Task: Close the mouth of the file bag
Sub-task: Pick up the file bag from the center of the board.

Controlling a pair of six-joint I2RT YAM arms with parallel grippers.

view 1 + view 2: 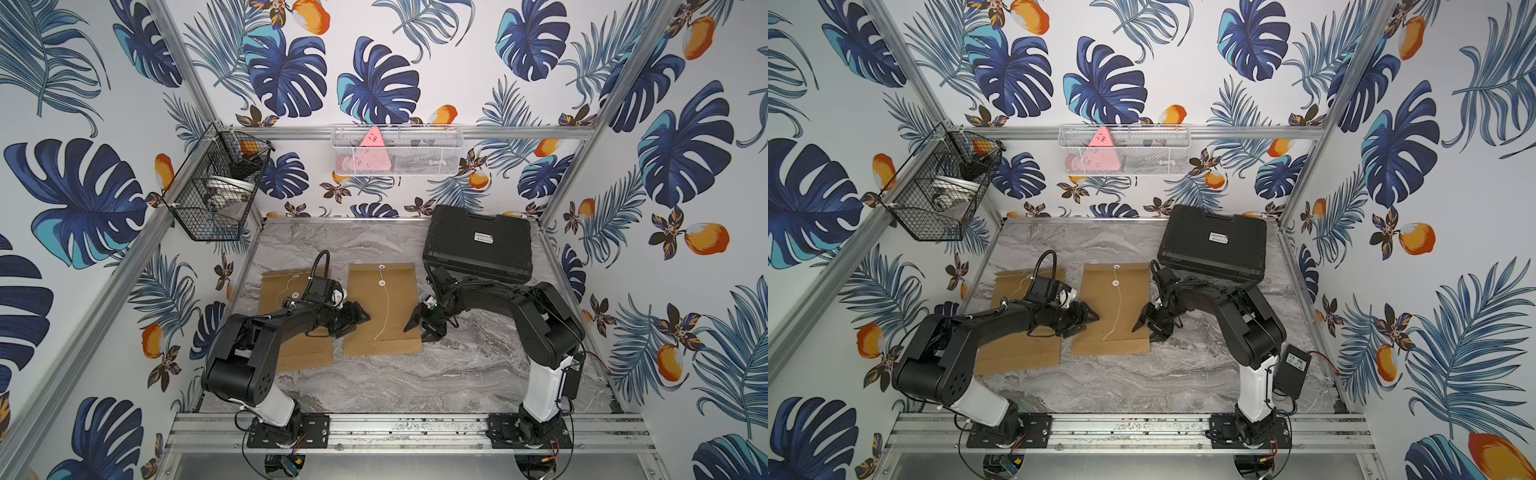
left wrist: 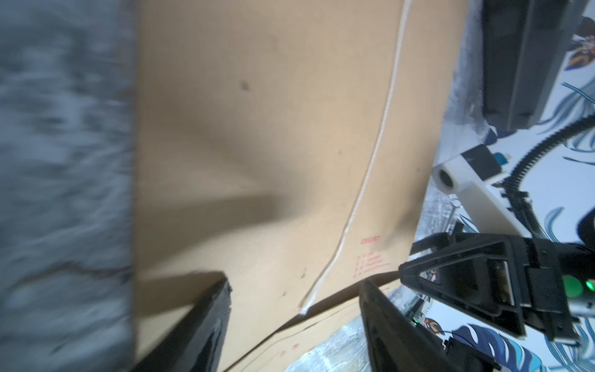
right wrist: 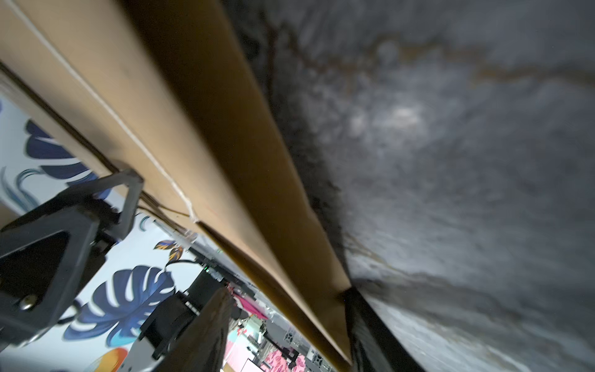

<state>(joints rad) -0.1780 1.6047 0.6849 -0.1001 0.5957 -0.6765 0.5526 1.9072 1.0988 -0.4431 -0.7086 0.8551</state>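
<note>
The file bag (image 1: 395, 309), brown kraft paper, lies flat on the marble table (image 1: 457, 374) between my two arms, also in the other top view (image 1: 1131, 307). A white button (image 1: 381, 283) sits near its far end, and a loose white string (image 1: 385, 316) trails toward its near end. My left gripper (image 1: 359, 320) is open at the bag's left edge, its jaws apart over the paper and the string's end (image 2: 304, 310). My right gripper (image 1: 420, 328) is open at the right edge, with the bag's raised side edge (image 3: 289, 257) running between its jaws.
A second kraft bag (image 1: 286, 286) lies under my left arm. A black hard case (image 1: 478, 245) stands at the back right. A black wire basket (image 1: 212, 187) and a white mesh basket (image 1: 395, 151) hang on the walls. A power adapter (image 1: 1292, 365) sits by the right arm's base.
</note>
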